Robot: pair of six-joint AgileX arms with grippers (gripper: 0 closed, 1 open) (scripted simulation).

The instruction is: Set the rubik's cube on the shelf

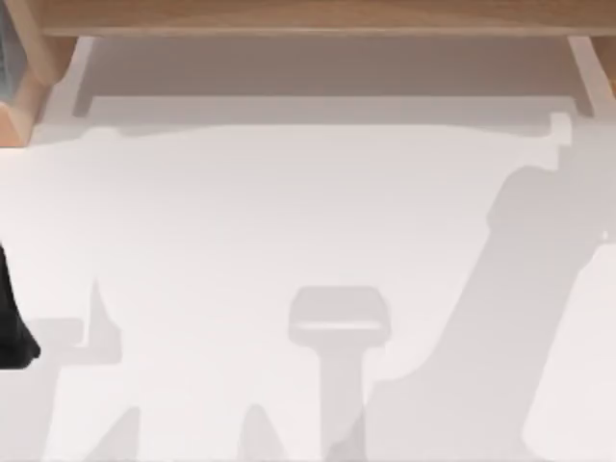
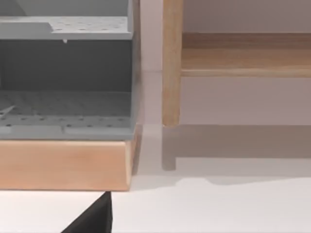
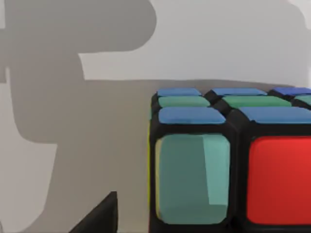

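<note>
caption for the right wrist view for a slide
Rubik's cube seen close up on the white table, under shadow.

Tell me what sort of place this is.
Probably a rendered tabletop workspace: a bare white tabletop, a long light-brown wooden shelf on side supports, a grey perforated rack on a wooden base, and a rubik's cube of coloured stickers close before the right wrist camera.

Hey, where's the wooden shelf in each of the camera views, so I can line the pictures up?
Top view: the shelf runs along the top edge, full width.
Left wrist view: the shelf, its upright post and board, stands beside a grey rack.
Right wrist view: this one faces the rubik's cube close up.
Shared landmark: the white tabletop.
</note>
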